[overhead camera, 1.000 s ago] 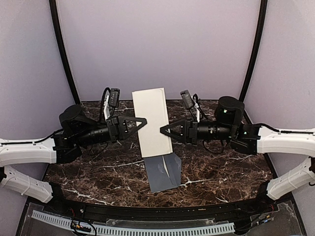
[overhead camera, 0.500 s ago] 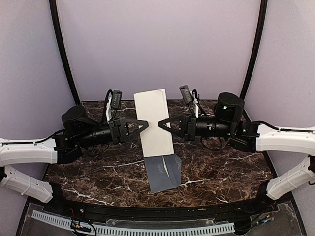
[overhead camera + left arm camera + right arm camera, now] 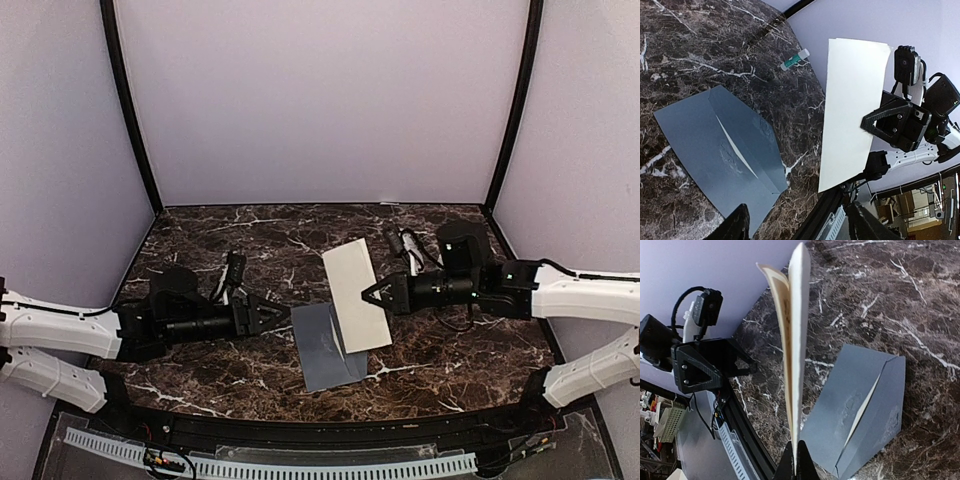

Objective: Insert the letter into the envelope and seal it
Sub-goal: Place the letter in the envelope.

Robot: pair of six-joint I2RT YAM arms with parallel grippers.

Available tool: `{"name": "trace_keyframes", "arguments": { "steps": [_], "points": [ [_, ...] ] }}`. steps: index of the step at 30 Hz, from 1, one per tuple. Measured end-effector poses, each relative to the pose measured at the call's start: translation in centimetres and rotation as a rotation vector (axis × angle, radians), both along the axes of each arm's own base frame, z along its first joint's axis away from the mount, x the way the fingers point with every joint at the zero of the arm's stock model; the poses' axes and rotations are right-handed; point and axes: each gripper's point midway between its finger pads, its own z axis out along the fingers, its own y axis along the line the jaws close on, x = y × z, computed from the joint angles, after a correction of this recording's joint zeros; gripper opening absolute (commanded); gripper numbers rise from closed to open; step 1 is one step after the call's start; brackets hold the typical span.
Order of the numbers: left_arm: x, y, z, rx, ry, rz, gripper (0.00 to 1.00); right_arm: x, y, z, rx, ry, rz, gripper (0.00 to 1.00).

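Lowered letter [image 3: 350, 275], pinched by right gripper [image 3: 368, 294], seemingly overlaps envelope [image 3: 322, 356].

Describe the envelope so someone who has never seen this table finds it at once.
On the dark marble table, look toward the middle of the near edge. The envelope lies flat there, next to the cream letter that the right gripper holds off the surface. It is the only slate-grey sheet, with a slanted flap seam across it.

Dark marble-pattern desk [image 3: 200, 240], white veins. Grey envelope [image 3: 318, 355] lying flat at front centre. Small green tube [image 3: 795, 59], white cap, lying well apart from envelope.
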Motion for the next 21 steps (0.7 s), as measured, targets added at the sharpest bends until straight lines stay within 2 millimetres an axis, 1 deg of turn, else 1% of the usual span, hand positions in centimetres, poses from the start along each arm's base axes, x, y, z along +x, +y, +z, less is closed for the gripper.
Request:
{"name": "trace_keyframes", "arguments": {
  "steps": [1,3,6,13,21],
  "points": [
    [-0.2,-0.2,-0.7,0.013,0.022,-0.002,0.64,0.1,-0.3,-1.2,-0.030,0.022,-0.008,0.00],
    [-0.4,-0.5,-1.9,0.033,0.058,-0.005,0.62,0.2,-0.7,-2.9,-0.076,0.054,-0.025,0.00],
    [-0.6,-0.8,-3.9,0.069,0.113,-0.004,0.58,0.9,-1.0,-4.7,-0.124,0.080,-0.053,0.00],
    [-0.6,-0.8,-7.5,0.132,0.206,0.019,0.55,2.2,-1.5,-7.5,-0.186,0.125,-0.103,0.00],
    [-0.5,-0.9,-9.9,0.143,0.261,0.036,0.50,2.5,-2.0,-10.6,-0.247,0.179,-0.127,0.00]
  ]
}}
